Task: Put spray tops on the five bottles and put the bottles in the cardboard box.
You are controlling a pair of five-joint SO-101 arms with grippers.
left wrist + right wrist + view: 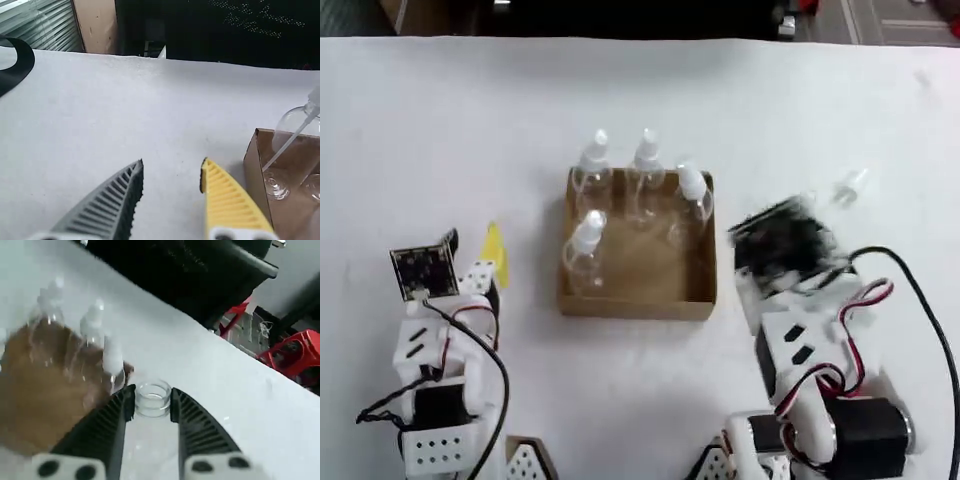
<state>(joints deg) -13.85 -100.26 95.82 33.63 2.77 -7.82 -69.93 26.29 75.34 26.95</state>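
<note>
Your right gripper (152, 395) clamped the uncapped bottle (152, 389) by its neck, beside the box (638, 300) at mid-table. Your left gripper (172, 167) gaped wide, empty. The bottle looked light, stiff and slick, so the neck seemed the surest hold.

White bench (620, 90), flat & plain. The cardboard box (638, 305) sits right on it, abt in the middle, open side up. One loose spray top (850, 187) lies on the bench off the box's right side, nr its far corner but not touching it. The left arm (440, 400) & right arm (820, 400) stand one each side of the box, by the bench's nr edge.
</note>
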